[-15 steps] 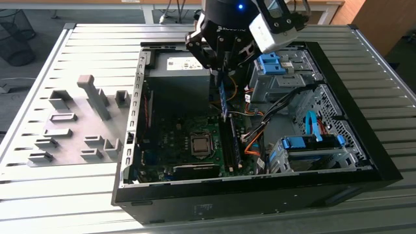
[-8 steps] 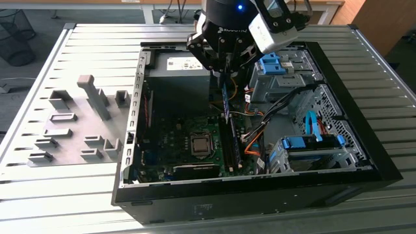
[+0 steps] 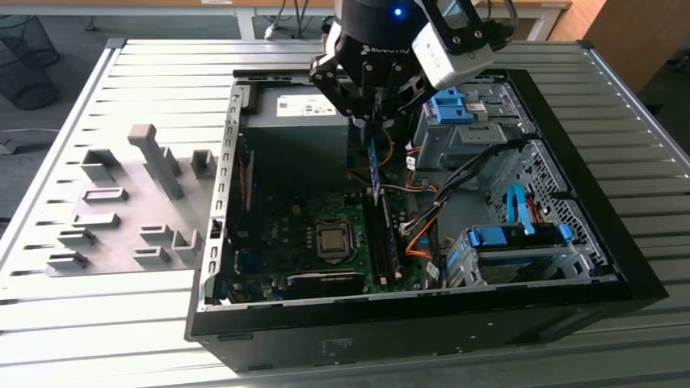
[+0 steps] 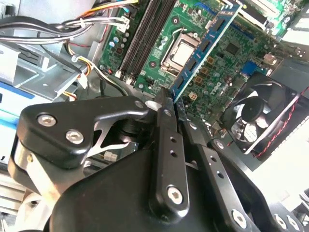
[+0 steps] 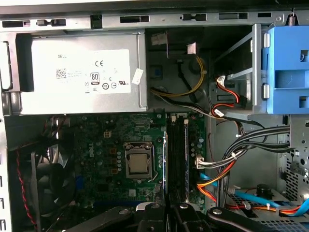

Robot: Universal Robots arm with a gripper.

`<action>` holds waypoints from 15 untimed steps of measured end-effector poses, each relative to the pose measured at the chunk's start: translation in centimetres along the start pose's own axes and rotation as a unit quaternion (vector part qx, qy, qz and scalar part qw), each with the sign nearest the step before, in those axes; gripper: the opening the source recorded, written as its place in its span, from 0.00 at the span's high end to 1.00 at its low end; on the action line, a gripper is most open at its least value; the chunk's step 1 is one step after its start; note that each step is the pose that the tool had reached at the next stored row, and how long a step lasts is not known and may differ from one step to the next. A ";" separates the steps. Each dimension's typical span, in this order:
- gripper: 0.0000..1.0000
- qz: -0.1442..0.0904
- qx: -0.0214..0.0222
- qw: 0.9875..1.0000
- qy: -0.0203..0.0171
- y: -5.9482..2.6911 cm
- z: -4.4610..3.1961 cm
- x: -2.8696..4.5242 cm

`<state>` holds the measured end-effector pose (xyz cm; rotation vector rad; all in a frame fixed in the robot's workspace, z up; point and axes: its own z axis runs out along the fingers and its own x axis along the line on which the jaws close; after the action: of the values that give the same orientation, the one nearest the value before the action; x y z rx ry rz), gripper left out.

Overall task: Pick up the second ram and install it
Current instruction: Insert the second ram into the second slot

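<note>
I see an open computer case [image 3: 603,267] mid-frame on a slatted table [image 3: 129,323], grey holders [image 3: 151,162] at left, possibly a fan [image 4: 263,121] inside.

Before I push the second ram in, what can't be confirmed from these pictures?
- Lower edge of the second ram against the black slots: the stick's own body hides it in the second wrist view, so seating is unclear.
- Slot end latches: too small in the exterior view.
- Near end of the slots in the first wrist view: covered by the gripper.
</note>
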<state>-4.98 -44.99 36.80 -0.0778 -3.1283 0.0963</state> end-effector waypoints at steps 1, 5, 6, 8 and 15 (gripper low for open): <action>0.86 0.000 0.000 1.000 0.000 0.00 0.00 0.02; 0.86 0.000 0.000 1.000 -0.001 -0.01 0.00 0.07; 0.86 0.000 0.000 1.000 -0.006 -0.01 0.02 0.08; 0.86 0.001 -0.001 1.000 -0.015 0.00 0.15 0.08; 0.86 -0.026 -0.001 0.999 -0.019 0.07 1.24 0.03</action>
<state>-5.02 -45.00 35.55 0.0040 -3.1653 0.0952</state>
